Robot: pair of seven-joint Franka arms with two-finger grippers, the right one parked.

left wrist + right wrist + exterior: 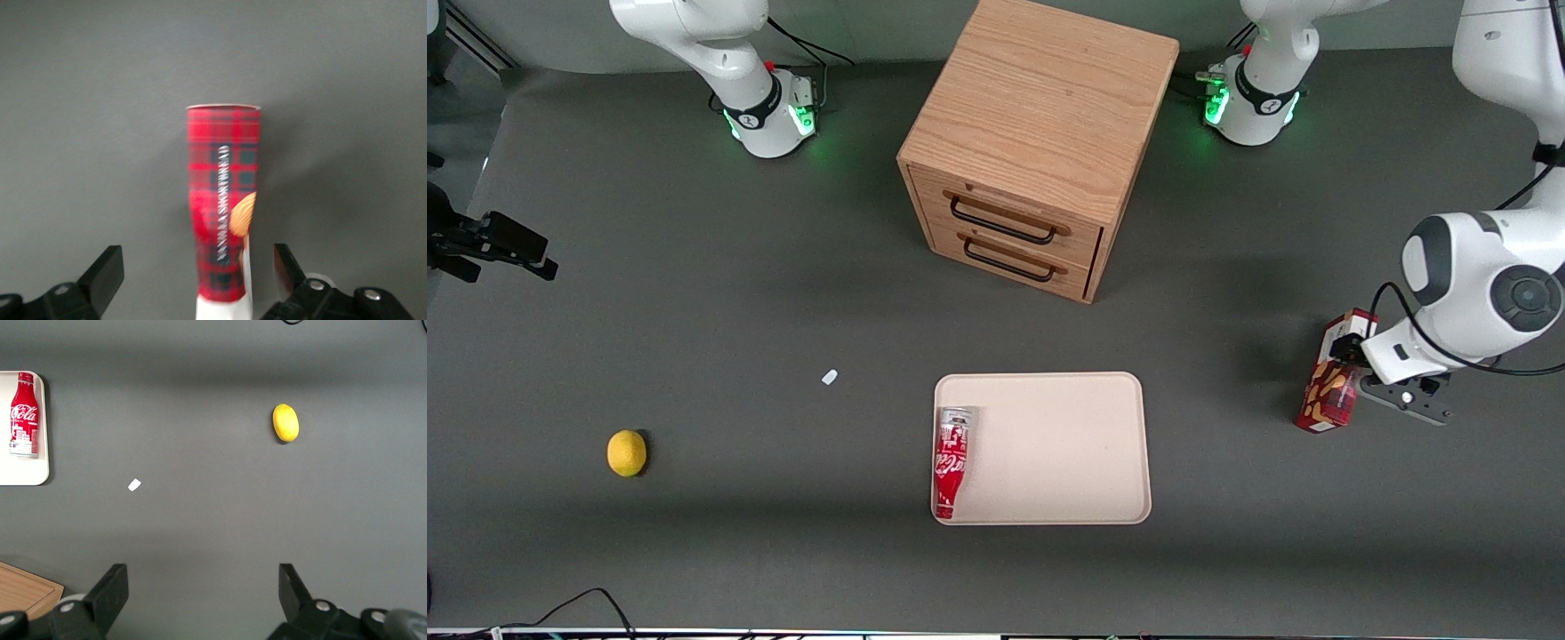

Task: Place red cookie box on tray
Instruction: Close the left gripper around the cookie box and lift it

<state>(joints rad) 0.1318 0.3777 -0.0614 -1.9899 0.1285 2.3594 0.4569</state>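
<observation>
Beige, the tray (1076,418) is seen well apart from the gripper (1352,378), toward the parked arm's end. Directly below the gripper's spread, empty fingers (107,270) the red cookie box (223,200) is found, its long axis running straight out between them.

White script reading "Coca-Cola" runs along the red Coca-Cola bottle (23,413) lying on the tray (27,475); smaller white artwork beneath the logo cannot be read. On the red cookie box (223,200), a line of white capital lettering runs lengthwise down the plaid face; its words cannot be made out with certainty. The box stands between the parted jaws of the left arm's gripper (197,280). Nothing else carries legible writing.
</observation>
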